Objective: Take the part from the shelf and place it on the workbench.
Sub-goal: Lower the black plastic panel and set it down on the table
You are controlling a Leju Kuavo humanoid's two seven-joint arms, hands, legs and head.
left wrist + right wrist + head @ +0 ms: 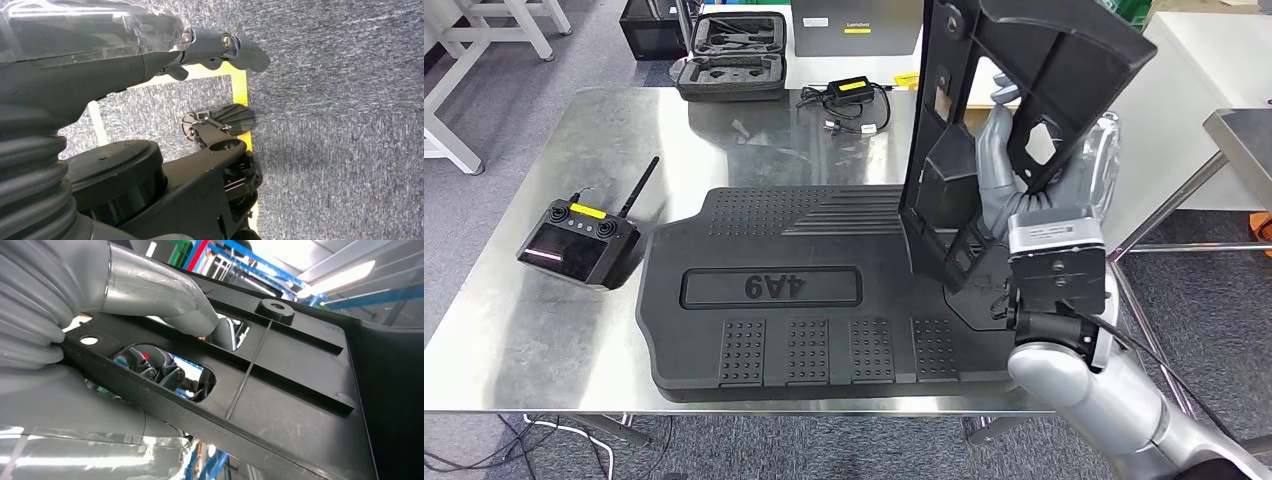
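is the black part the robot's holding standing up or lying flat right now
Standing up. The black part rises nearly vertical in the right robot hand, lower end at the flat black panel; contact cannot tell.

right hand gripped black part | grey thumb pressed on the part's flat ribbed face | dark fingers seen through an oval cutout | blue beams behind

right arm: raised from lower right, forearm angled upward. right hand: thumb pressed on one face of the black part, dark fingers behind it, gripping. left hand: hanging, fingers open, holding nothing.
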